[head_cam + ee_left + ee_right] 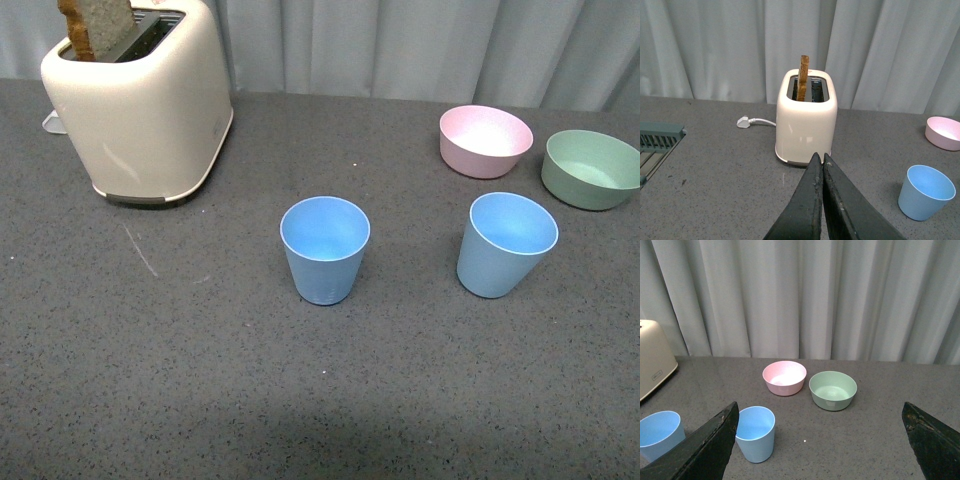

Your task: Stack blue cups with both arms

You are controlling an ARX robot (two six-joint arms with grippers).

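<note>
Light-blue tapered plastic cup (325,250) and twin cup (506,245) stand mouth-up, well apart and unstacked, on the speckled grey countertop (200,380).
First cup sits mid-counter, the twin to its right in the front view. Both show only bare blue insides. Just behind the twin are a pink round plastic bowl (486,140) and a green round plastic bowl (591,168), side by side, with nothing visible inside. Far left, a cream two-slot toaster (140,100) holds a brown bread slice (98,25) upright in one slot. Left gripper (821,159) has its black jaws pressed together, nothing between them, pointing at the toaster. Right gripper (820,415) has its jaws spread wide, off the cups.
</note>
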